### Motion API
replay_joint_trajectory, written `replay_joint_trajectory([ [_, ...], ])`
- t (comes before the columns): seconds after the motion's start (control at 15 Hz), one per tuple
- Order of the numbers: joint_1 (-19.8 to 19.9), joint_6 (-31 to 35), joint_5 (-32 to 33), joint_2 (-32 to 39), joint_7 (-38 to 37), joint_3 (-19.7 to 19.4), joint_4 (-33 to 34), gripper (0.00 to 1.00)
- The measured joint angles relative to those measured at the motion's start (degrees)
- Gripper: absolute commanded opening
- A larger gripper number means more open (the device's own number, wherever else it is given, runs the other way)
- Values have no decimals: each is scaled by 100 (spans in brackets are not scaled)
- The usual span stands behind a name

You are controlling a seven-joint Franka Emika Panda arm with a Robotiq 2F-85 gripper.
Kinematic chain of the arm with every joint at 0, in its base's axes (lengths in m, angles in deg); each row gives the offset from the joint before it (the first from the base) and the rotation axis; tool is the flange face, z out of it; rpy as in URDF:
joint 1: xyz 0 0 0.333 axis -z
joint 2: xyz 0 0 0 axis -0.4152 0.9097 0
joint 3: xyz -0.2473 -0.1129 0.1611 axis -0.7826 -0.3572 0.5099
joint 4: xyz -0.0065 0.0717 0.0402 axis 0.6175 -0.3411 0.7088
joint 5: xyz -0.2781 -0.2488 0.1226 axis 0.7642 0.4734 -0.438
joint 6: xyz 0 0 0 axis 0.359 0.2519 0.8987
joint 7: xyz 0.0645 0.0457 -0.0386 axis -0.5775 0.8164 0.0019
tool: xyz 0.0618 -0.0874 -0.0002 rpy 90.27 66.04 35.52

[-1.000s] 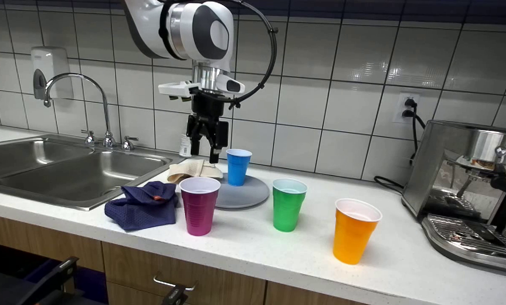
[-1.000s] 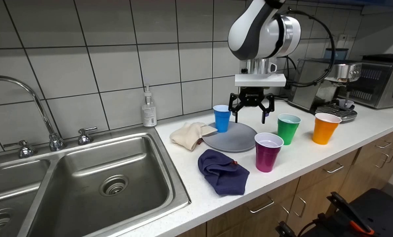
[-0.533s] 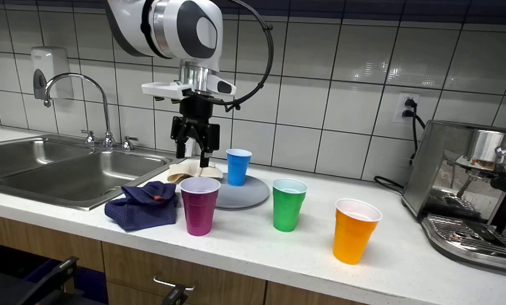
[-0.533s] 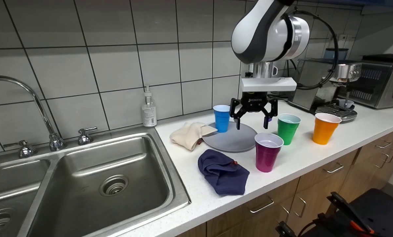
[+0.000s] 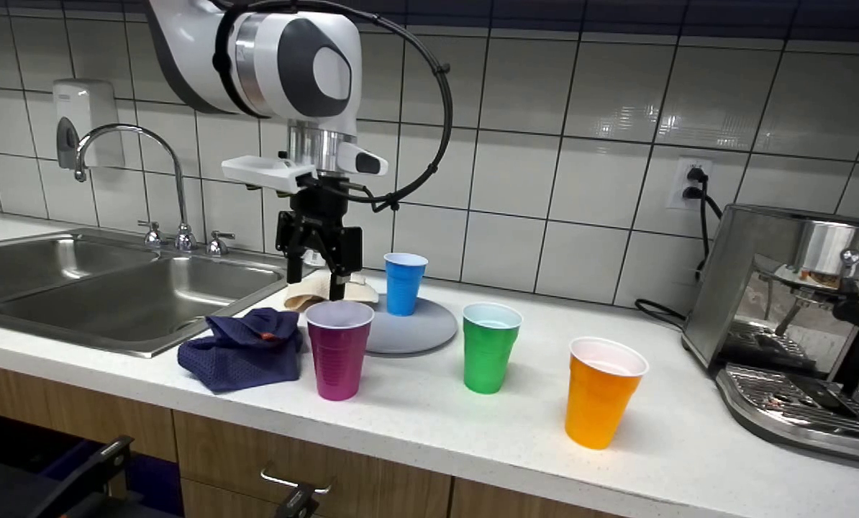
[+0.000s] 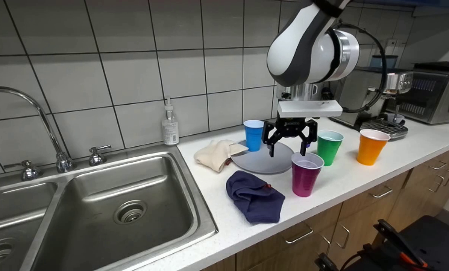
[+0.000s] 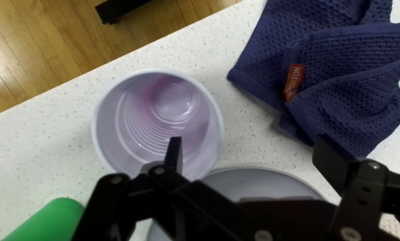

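Hanging above the tabletop (image 5: 429,403), the fingers (image 6: 272,149) stood wide apart and pointed down, close to the purple cup (image 5: 338,360). In the wrist view one of them overlapped the cup's mouth; whether it touched the rim, the pictures did not tell. The purple cup stood upright near the front edge, between the navy cloth (image 7: 350,90) and the green cup (image 5: 488,352). Behind it lay the plate (image 6: 262,163), gray and round, which bore the blue cup (image 6: 253,135), also upright. The beige cloth (image 6: 215,154) sat crumpled next to the blue cup, one corner over the plate's rim. The navy cloth lay bunched up, its red tag (image 7: 294,82) showing. Farther along, well apart from the plate, the orange cup (image 5: 602,396) stood nearest the coffee machine (image 5: 732,288). At the opposite end was the sink (image 6: 89,233) with its tap (image 6: 64,163), seen in both exterior views, and a pump bottle (image 6: 170,130) stood at the sink's corner, close to the wall (image 6: 134,75).
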Motion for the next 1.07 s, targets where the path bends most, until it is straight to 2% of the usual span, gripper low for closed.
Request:
replay_joint_trajectory([
  [1.0, 0, 597, 30, 122, 7, 71, -300, 100],
  [1.07, 0, 617, 30, 133, 7, 71, -302, 92],
])
